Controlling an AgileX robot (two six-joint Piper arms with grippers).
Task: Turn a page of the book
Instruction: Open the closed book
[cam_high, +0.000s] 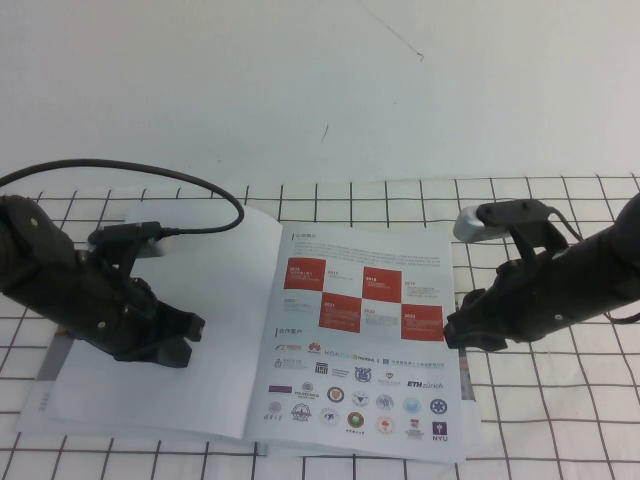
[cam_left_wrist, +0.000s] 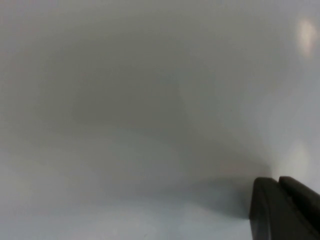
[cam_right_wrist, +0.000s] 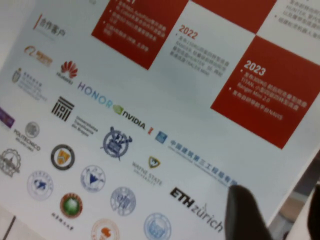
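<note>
The book (cam_high: 262, 400) lies open on the gridded table. The page (cam_high: 365, 390) is its right-hand sheet, face up, with red checker squares above rows of logos; it fills the right wrist view (cam_right_wrist: 150, 100). My right gripper (cam_high: 462, 335) is at the page's right edge, open. One finger (cam_right_wrist: 245, 215) lies over the page and the other stands beyond the edge, with the gripper's middle (cam_right_wrist: 277, 200) on the edge. My left gripper (cam_high: 175, 345) is shut and rests on the blank white left sheet (cam_high: 230, 290). In the left wrist view its fingers (cam_left_wrist: 270, 210) touch that sheet (cam_left_wrist: 150, 100).
A white cloth with a black grid (cam_high: 560, 420) covers the table around the book. A black cable (cam_high: 190, 180) loops from the left arm over the book's far left corner. A plain white surface (cam_high: 300, 80) lies beyond the grid.
</note>
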